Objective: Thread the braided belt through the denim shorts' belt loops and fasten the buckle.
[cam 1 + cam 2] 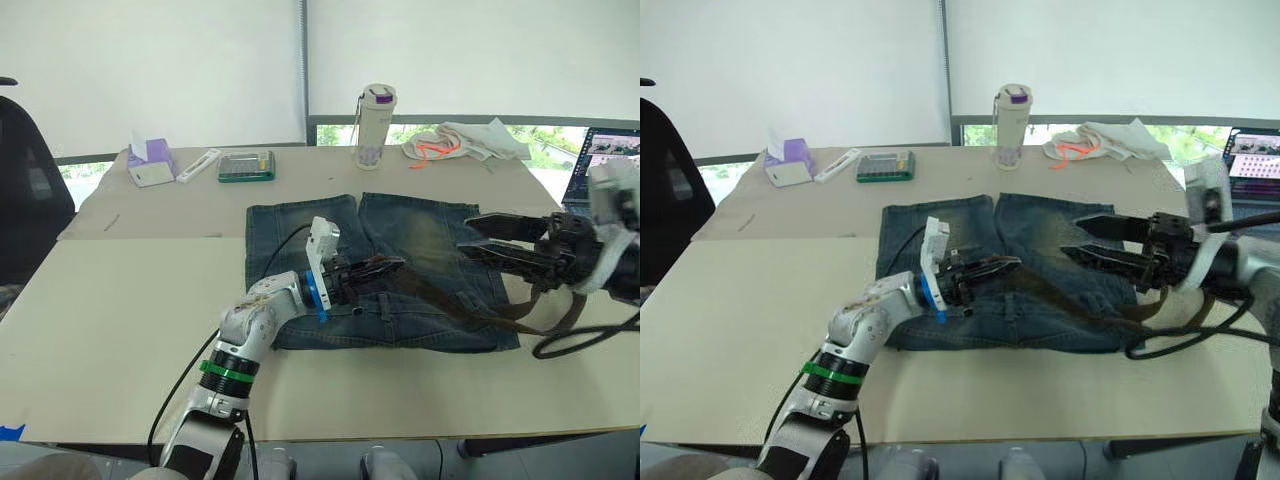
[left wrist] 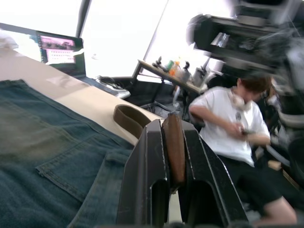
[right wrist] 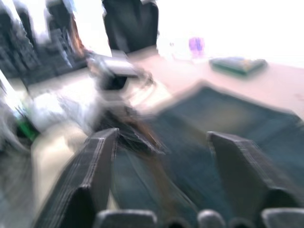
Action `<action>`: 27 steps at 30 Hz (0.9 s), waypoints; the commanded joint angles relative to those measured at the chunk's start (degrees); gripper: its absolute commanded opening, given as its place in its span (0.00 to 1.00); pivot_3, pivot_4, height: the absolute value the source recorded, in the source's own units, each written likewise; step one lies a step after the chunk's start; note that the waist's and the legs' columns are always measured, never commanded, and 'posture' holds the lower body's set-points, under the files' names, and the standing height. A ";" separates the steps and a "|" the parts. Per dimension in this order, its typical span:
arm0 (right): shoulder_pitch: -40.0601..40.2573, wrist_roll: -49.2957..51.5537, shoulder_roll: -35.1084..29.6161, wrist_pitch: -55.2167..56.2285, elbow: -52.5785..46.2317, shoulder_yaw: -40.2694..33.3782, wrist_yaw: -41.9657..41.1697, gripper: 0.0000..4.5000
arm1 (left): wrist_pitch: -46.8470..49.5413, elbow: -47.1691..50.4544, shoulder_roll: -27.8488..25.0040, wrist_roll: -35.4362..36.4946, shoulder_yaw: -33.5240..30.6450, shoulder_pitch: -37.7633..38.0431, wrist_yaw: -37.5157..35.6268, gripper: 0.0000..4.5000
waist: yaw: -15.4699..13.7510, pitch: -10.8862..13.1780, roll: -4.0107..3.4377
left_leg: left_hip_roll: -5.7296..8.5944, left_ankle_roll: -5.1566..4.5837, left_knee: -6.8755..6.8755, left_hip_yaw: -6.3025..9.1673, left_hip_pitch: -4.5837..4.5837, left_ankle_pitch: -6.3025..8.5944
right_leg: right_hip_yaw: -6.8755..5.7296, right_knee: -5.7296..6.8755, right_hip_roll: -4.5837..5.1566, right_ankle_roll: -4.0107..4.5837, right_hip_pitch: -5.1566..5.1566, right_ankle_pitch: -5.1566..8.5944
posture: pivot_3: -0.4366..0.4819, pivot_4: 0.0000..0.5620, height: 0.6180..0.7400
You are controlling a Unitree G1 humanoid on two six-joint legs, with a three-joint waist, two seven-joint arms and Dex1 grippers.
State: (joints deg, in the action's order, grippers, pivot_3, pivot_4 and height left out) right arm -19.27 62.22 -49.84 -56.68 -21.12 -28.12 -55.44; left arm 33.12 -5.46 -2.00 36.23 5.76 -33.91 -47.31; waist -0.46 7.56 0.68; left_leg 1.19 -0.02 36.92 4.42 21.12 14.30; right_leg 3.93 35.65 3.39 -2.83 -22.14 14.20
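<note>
The belt [image 1: 470, 305] is limp and light, likely to sag and twist, so it seems best gripped near its end. The left tool [image 1: 375, 268] pinches that end over the shorts [image 1: 400, 255] on the tabletop [image 1: 120, 330]; the rest trails past the right edge. The right tool [image 1: 475, 238] hovers spread (holding nothing). A bottle [image 1: 376, 126], tissue box [image 1: 149, 161] and white cloth [image 1: 470, 138] sit well apart.
</note>
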 commanded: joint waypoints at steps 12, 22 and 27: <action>14.13 -2.27 32.86 18.18 -5.59 10.31 27.53 0.91 | 18.86 3.55 2.88 18.48 -10.02 -3.12 6.72 0.00 | 1.21 -0.11 0.07 | 0.13 0.02 0.05 -0.02 -0.03 -0.01 | 0.06 0.12 0.01 -0.14 -0.08 0.08 | 0.48 0.27 1.00; 13.31 5.87 38.57 21.56 -4.43 9.66 26.93 0.91 | 18.88 3.91 3.09 19.44 -10.88 -3.10 8.40 0.00 | 1.27 -0.12 0.01 | 0.12 0.02 0.00 0.06 -0.07 -0.01 | 0.06 0.11 0.01 -0.11 -0.07 0.07 | 0.48 0.27 1.00; 15.28 6.63 37.91 21.68 -5.42 10.09 26.03 0.91 | 18.68 3.37 3.35 19.11 -11.04 -3.11 8.37 0.00 | 1.31 -0.12 0.00 | 0.12 0.02 0.00 0.02 -0.06 -0.01 | 0.06 0.10 0.01 -0.11 -0.07 0.08 | 0.48 0.27 1.00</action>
State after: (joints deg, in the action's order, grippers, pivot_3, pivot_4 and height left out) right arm -3.53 66.82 -11.46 -36.63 -24.03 -17.46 -28.37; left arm 52.57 -3.17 1.08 54.26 -4.83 -36.12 -38.76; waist 0.85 7.44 0.69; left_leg 1.31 0.00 36.93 4.43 21.06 14.29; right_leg 3.99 35.74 3.40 -2.94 -22.21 14.28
